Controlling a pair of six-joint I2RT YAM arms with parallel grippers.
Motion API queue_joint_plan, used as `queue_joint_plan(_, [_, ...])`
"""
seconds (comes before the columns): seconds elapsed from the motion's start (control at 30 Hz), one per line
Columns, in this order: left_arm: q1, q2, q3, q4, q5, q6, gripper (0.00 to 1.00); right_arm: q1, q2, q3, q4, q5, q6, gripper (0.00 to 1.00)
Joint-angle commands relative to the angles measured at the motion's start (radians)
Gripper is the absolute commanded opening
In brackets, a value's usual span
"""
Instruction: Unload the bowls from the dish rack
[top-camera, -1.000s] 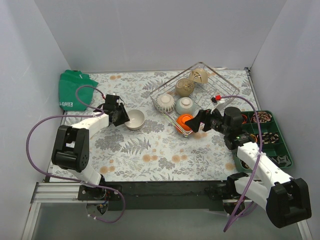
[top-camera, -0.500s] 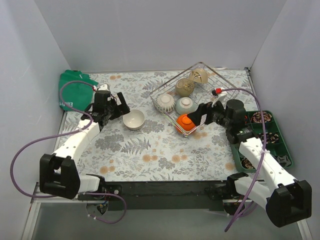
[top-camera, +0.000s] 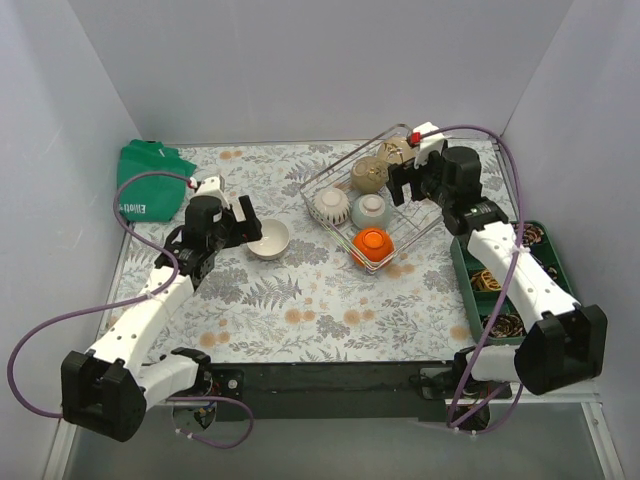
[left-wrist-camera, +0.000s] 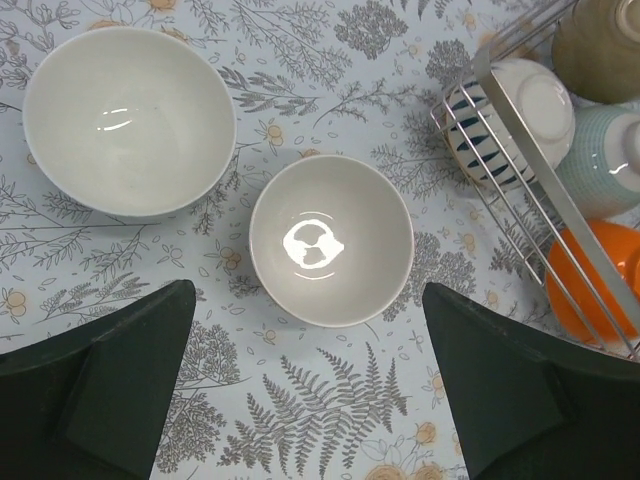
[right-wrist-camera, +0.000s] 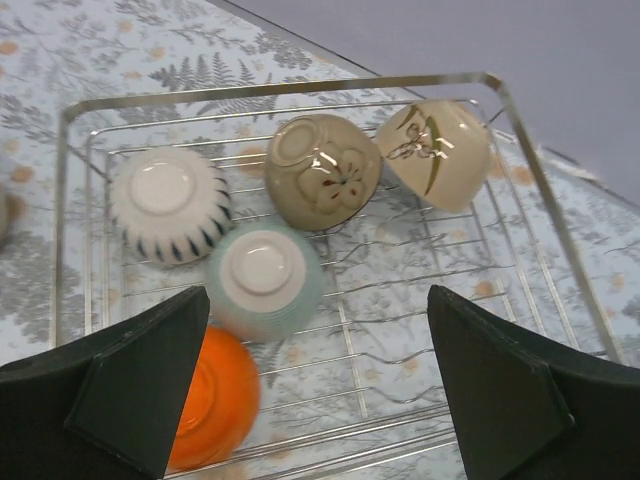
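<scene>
Top external view lets us look down on both arms. Closest to us, the left gripper (top-camera: 248, 220) hangs well above the flowery table (top-camera: 300, 320). Its fingers (left-wrist-camera: 110, 390) are spread wide apart and have nothing between them. Under it, in the left wrist view, a small white bowl (left-wrist-camera: 330, 240) sits on the table with its open side up. A big white bowl (left-wrist-camera: 128, 120) sits near it, also open side up. The two do not touch.

A bit further back is the dish rack (top-camera: 350, 155), made of thin shiny wire. It stands just beside the small white bowl. Five bowls are inside it. The orange bowl (top-camera: 373, 243) is in the corner nearest us. Behind it, the striped bowl (top-camera: 332, 206) and the mint bowl (top-camera: 370, 210) sit side by side, bottoms up.

Above the rack hangs the right gripper (top-camera: 408, 185). Its fingers (right-wrist-camera: 130, 390) are wide open too and hold nothing. Further back, the beige bowl (top-camera: 369, 174) and the cream bowl (top-camera: 397, 152) lie tipped over, close together. Far off in the left corner lies a green cloth (top-camera: 145, 180).
</scene>
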Motion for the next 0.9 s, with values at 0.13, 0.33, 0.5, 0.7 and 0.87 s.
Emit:
queue_joint_plan(0.13, [-0.059,-0.075,-0.049,0.028,-0.113,0.1,0.98,-0.073,0.229,0.237,-0.004,0.015,-0.338,0.99])
queue_joint_plan(0.33, [-0.063,-0.061,-0.053,0.025,-0.115,0.111,0.98,-0.12,0.367,0.324,-0.004,-0.108,-0.495,0.99])
queue_joint_plan(0.5, [-0.062,-0.03,-0.054,0.021,-0.145,0.116,0.98,-0.156,0.476,0.39,-0.025,-0.19,-0.613,0.98])
queue_joint_plan(0.7, [-0.062,-0.007,-0.049,0.018,-0.153,0.127,0.98,-0.179,0.598,0.504,-0.07,-0.227,-0.723,0.99])
queue_joint_plan(0.87, [-0.062,-0.001,-0.054,0.019,-0.147,0.134,0.98,-0.186,0.677,0.582,-0.074,-0.259,-0.791,0.99])
